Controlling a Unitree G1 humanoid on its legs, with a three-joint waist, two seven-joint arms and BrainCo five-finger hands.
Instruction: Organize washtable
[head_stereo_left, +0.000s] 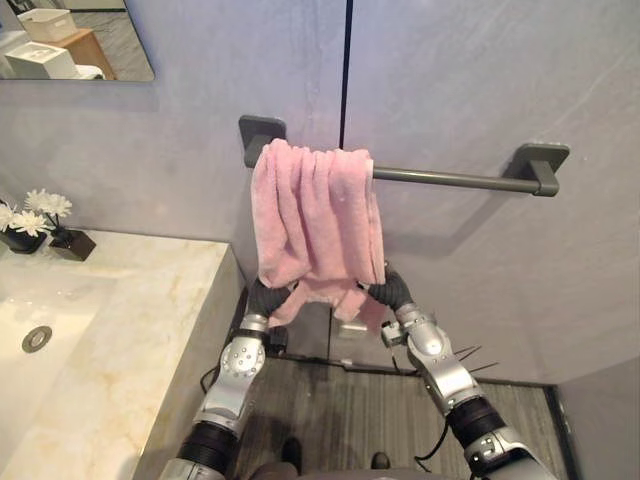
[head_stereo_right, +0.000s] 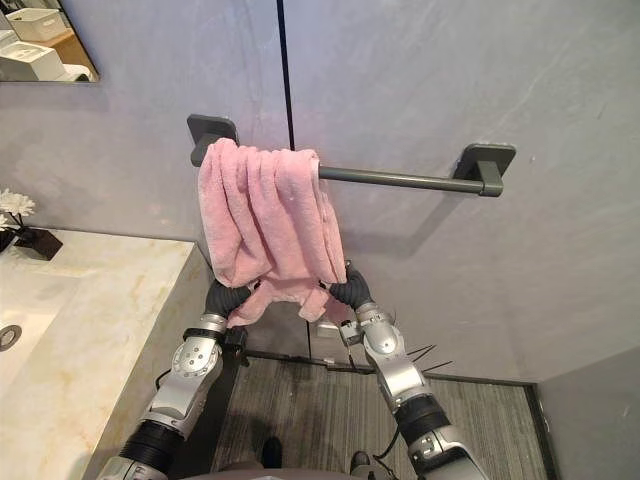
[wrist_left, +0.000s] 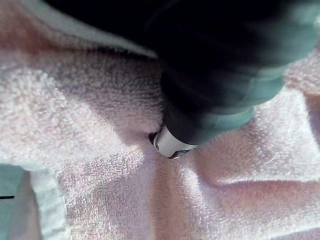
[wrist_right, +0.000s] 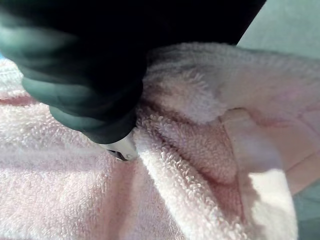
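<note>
Silver-grey arms (head_stereo_left: 235, 375), dark ribbed wrist covers (head_stereo_left: 262, 298)

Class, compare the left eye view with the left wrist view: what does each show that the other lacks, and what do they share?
Left eye view adds: the grey towel bar on the wall, the marble counter with its sink drain, white flowers, a mirror corner, and the right hand at the pink towel's lower edge. Left wrist view adds: the terry pile up close and a pale hem strip. Shared: the pink towel and the left hand, its dark cover against the cloth.
</note>
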